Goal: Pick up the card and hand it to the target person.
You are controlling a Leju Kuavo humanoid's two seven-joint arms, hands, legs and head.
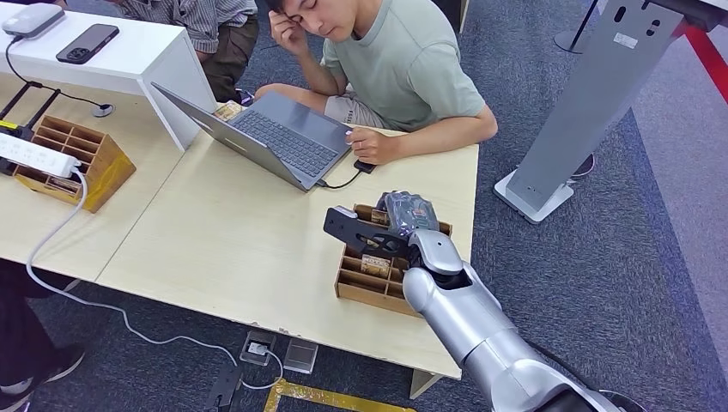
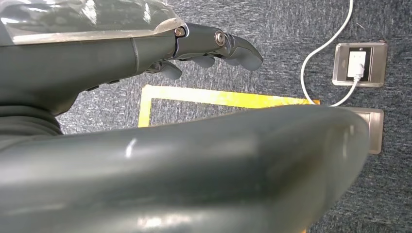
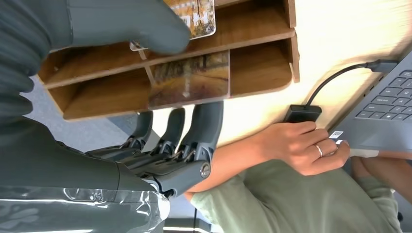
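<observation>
1. The robot's right hand (image 1: 391, 225) is at the wooden compartmented organiser box (image 1: 352, 287) near the table's front right edge. In the right wrist view its thick grey thumb (image 3: 141, 29) lies across a card with a yellow-brown picture (image 3: 199, 17) in one slot, while the dark fingers (image 3: 204, 126) stretch along the outside of the box wall. Whether the thumb and fingers actually pinch that card I cannot tell.
2. The left hand (image 2: 218, 48) hangs over blue-grey carpet, fingers gently curled and apart, holding nothing (a yellow floor marking (image 2: 218, 97) and a floor socket (image 2: 359, 63) lie beneath it).
3. Two cards show in the right wrist view: the one under the thumb, and a second card with an autumn-coloured picture (image 3: 189, 80) standing in the neighbouring compartment.
4. Two wooden organiser boxes: the one at the hand, and another at the far left of the pale wooden table (image 1: 232, 240) with a white power strip (image 1: 34, 156) resting on it.
5. One open grey laptop (image 1: 275, 133) sits before a seated person in a green T-shirt (image 1: 403, 64), whose hand (image 1: 373, 146) rests beside it.
</observation>
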